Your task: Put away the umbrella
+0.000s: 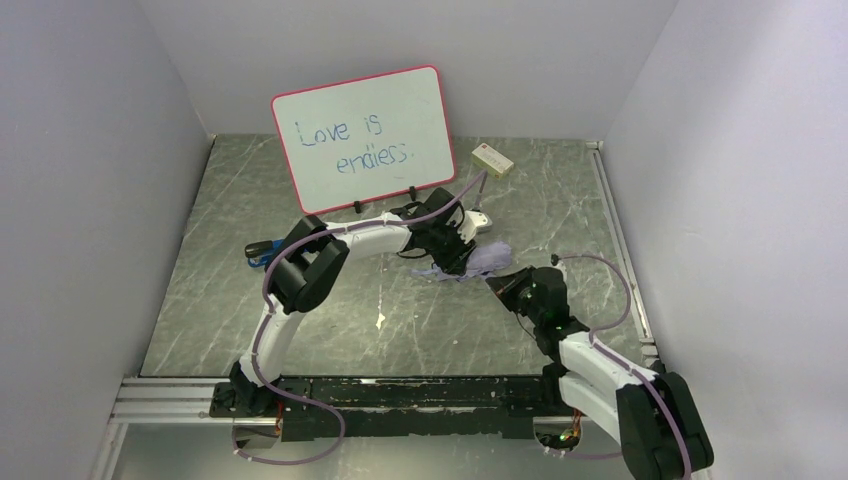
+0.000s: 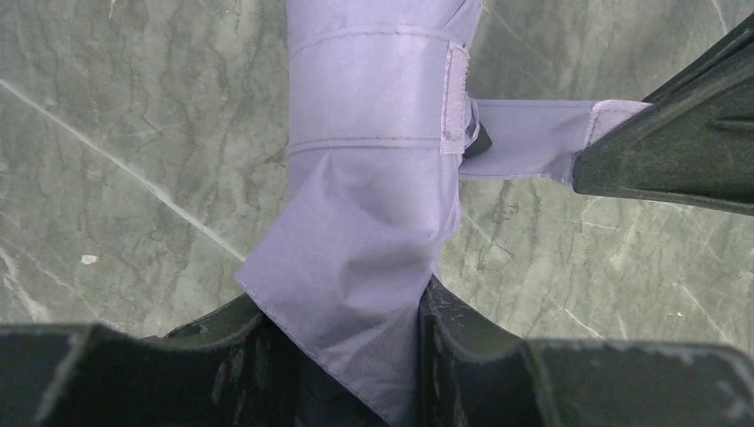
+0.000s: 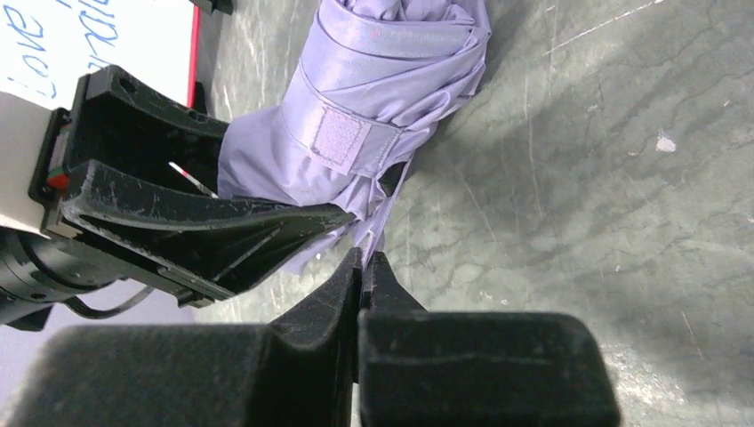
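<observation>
The folded lavender umbrella lies on the table's middle, between my two grippers. My left gripper is shut on its loose fabric end, which fills the gap between the jaws in the left wrist view. The closure strap runs round the bundle, with its velcro patch facing up. My right gripper is shut on the strap's free end, pinched thin between its tips and pulled out sideways. The shaft and handle are hidden.
A red-framed whiteboard stands at the back. A small beige box lies to its right, and a blue and black object lies at the left behind my left arm. White walls enclose the table on three sides.
</observation>
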`<action>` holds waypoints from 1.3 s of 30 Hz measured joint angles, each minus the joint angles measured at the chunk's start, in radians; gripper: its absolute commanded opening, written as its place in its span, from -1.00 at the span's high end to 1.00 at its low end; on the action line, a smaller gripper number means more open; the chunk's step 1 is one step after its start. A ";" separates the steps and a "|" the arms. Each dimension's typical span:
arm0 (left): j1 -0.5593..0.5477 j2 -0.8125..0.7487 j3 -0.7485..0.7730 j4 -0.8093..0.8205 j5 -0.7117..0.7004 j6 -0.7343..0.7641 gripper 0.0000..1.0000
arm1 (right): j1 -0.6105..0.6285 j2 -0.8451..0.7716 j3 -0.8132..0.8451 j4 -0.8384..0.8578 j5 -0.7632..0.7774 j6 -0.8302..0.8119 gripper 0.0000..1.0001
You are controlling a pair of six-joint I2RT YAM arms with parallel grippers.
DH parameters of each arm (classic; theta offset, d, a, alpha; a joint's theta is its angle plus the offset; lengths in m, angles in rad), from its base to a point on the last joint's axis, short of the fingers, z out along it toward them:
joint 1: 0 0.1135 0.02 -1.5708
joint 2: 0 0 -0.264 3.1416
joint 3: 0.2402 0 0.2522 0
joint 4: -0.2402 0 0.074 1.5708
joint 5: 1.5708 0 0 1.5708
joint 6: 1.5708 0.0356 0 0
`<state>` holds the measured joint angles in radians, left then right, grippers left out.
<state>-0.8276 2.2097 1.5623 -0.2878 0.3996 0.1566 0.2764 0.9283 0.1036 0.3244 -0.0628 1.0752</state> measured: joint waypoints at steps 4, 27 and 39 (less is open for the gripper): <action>-0.002 0.000 0.000 0.001 -0.006 0.000 0.90 | -0.014 0.060 0.013 0.052 -0.003 0.033 1.00; -0.020 0.005 0.000 0.001 -0.062 0.001 0.91 | -0.077 0.273 0.132 0.144 -0.039 0.046 1.00; -0.023 0.005 0.000 0.011 -0.089 0.001 0.90 | -0.090 0.377 0.178 0.193 -0.065 0.046 1.00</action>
<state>-0.8509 2.2147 1.5623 -0.2768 0.3107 0.1577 0.1860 1.3056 0.2813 0.5179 -0.1280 1.1210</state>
